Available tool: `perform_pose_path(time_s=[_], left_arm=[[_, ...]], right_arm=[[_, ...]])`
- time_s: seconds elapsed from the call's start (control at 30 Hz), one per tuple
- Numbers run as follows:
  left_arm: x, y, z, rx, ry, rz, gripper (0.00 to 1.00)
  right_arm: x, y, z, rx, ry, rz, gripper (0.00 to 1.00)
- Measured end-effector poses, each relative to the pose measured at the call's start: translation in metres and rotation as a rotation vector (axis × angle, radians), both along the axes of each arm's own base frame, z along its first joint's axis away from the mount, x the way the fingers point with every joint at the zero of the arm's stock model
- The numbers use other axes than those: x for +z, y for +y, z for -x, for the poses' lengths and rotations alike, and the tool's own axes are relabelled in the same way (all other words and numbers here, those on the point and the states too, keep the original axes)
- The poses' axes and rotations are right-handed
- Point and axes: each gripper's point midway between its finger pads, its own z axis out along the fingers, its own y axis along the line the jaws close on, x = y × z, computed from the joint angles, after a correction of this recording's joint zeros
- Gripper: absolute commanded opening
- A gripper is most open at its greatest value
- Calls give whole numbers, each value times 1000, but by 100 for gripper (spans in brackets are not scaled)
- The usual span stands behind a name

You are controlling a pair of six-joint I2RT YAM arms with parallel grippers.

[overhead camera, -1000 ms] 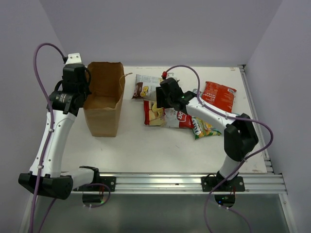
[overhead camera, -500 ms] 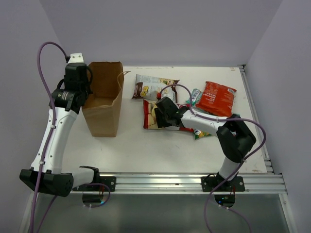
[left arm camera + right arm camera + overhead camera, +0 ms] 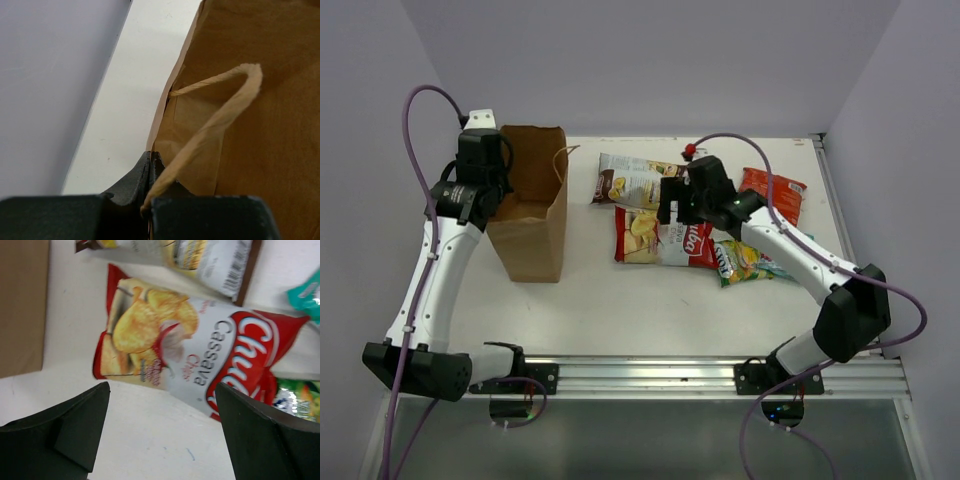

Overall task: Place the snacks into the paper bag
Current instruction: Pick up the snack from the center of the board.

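The left gripper (image 3: 150, 167), jaws pinched shut on the rim of the paper bag (image 3: 532, 215), props it upright at the table's nine o'clock. The right gripper (image 3: 161, 392) hangs wide open and empty over the cassava chips packet (image 3: 175, 345), which lies flat at three o'clock of the bag. A clean pick likely means dropping straight down and pinching the packet's crinkly near edge. Whether the bag's mouth gapes wide enough is hard to judge from above.
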Motion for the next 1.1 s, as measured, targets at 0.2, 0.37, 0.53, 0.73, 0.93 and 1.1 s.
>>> perform_pose_path(time_s=[0.2,0.37,0.53,0.73,0.93,1.1], left_arm=[[-5,-2,-3,-14,18,-5,0],[-5,-3,-3,-22,20,-2,0],[-5,-4,-3,-27,20,1,0],[-5,-5,-3,-31,21,4,0],[-6,-6,-4,-36,21,8,0],[-6,-6,-4,-36,21,7,0]], right_arm=[[-13,-64,-27,-164,58,-27,99],[-45,-90,-23,-234,173,-93,98],[-69,-96,-20,-274,236,-149,98],[-102,-91,-17,-287,290,-185,98],[-131,-84,-21,-284,327,-206,99],[-140,-71,-32,-246,321,-266,98]])
